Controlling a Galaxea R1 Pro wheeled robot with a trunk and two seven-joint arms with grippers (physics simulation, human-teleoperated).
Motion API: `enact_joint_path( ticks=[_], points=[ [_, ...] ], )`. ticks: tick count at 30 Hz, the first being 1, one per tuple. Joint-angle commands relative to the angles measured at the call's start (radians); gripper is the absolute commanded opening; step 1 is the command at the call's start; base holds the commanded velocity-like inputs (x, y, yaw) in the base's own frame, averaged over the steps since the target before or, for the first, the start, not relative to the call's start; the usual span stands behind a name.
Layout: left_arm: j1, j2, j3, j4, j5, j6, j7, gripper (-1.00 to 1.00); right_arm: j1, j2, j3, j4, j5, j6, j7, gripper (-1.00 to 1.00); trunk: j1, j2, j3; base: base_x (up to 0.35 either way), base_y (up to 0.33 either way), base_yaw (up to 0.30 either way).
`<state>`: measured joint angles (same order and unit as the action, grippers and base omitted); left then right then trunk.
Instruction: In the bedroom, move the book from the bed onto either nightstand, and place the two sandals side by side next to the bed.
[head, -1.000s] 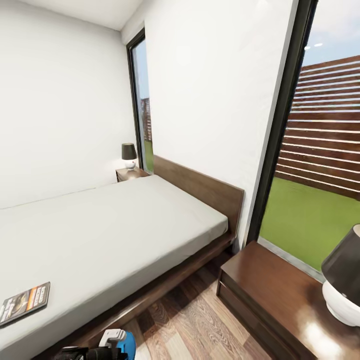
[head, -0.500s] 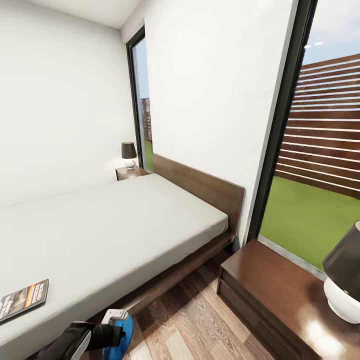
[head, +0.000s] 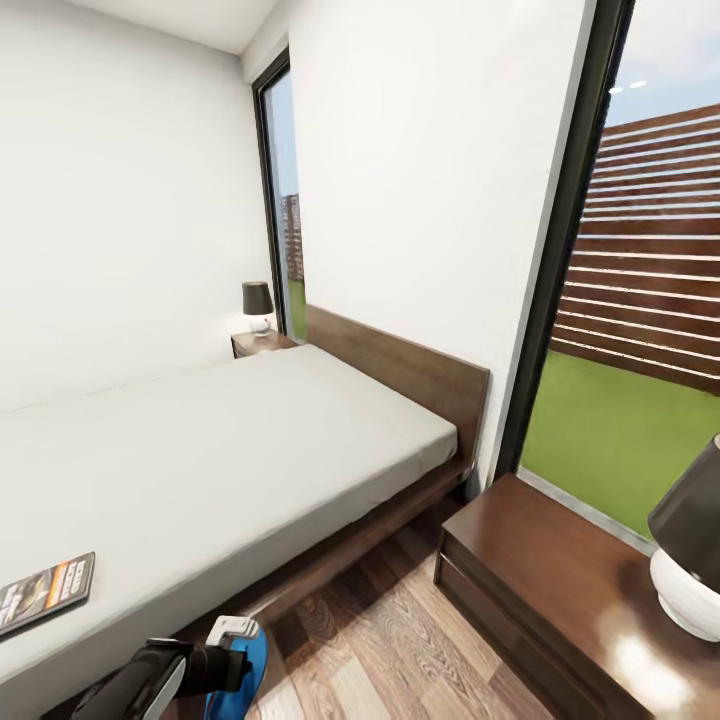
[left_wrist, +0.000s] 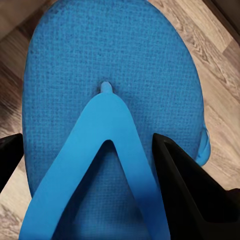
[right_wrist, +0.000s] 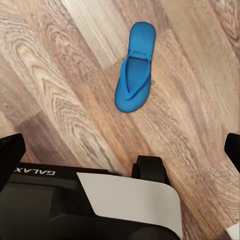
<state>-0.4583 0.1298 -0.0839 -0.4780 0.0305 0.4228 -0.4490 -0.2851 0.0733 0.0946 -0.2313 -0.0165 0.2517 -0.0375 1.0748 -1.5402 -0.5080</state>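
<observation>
In the head view the book (head: 45, 592) lies flat near the front corner of the bed (head: 230, 450). At the bottom edge, beside the bed frame, my left gripper (head: 228, 662) holds a blue sandal (head: 250, 665). The left wrist view has that sandal (left_wrist: 110, 75) very close, with the black fingers (left_wrist: 185, 190) pressed on either side of its strap. The second sandal (right_wrist: 134, 75) lies alone on the plank floor, below my open right gripper (right_wrist: 122, 147). One nightstand (head: 560, 590) stands at the near right and another nightstand (head: 262, 343) beyond the bed.
A dark-shaded lamp (head: 690, 540) sits on the near nightstand and a small lamp (head: 258, 305) on the far one. A tall dark-framed window (head: 560, 250) is beside the headboard (head: 400, 375). My base (right_wrist: 125, 200) sits close to the second sandal on the wood floor (head: 400, 650).
My left gripper has risen from the bottom edge into view, bringing the blue sandal with it. The camera has shifted slightly. The book has not moved on the bed.
</observation>
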Motion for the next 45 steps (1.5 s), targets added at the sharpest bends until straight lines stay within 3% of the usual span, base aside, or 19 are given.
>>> enact_joint_path(
  ticks=[1, 14, 17, 28, 45],
  points=[
    [0.0, 0.001, -0.006, -0.002, 0.002, 0.004, -0.001, -1.0, 0.0, -0.001, 0.008, -0.002, -0.002, 0.007, -0.004, 1.0, 0.004, -0.008, -0.004, 0.0, 0.0, 0.0],
    [0.0, 0.001, -0.021, 0.001, 0.002, 0.004, 0.049, -1.0, 0.0, 0.003, 0.011, -0.019, -0.001, 0.008, -0.004, 1.0, 0.054, -0.099, -0.045, 0.0, 0.0, 0.0],
    [0.0, 0.001, -0.021, 0.001, 0.002, 0.004, 0.052, -1.0, -0.003, 0.003, 0.012, -0.026, 0.0, 0.009, -0.005, 1.0, 0.054, -0.099, -0.045, 0.0, 0.0, 0.0],
    [-0.002, 0.001, -0.022, -0.002, 0.002, 0.004, 0.057, -1.0, -0.09, 0.034, 0.015, -0.038, 0.0, 0.025, -0.006, 1.0, 0.054, -0.099, -0.045, 0.0, 0.0, 0.0],
    [-0.001, 0.001, -0.022, 0.006, 0.002, -0.004, 0.072, -1.0, -0.185, 0.043, 0.014, -0.038, 0.0, 0.056, -0.008, 1.0, 0.119, -0.218, -0.098, 0.0, 0.0, 0.0]
  ],
)
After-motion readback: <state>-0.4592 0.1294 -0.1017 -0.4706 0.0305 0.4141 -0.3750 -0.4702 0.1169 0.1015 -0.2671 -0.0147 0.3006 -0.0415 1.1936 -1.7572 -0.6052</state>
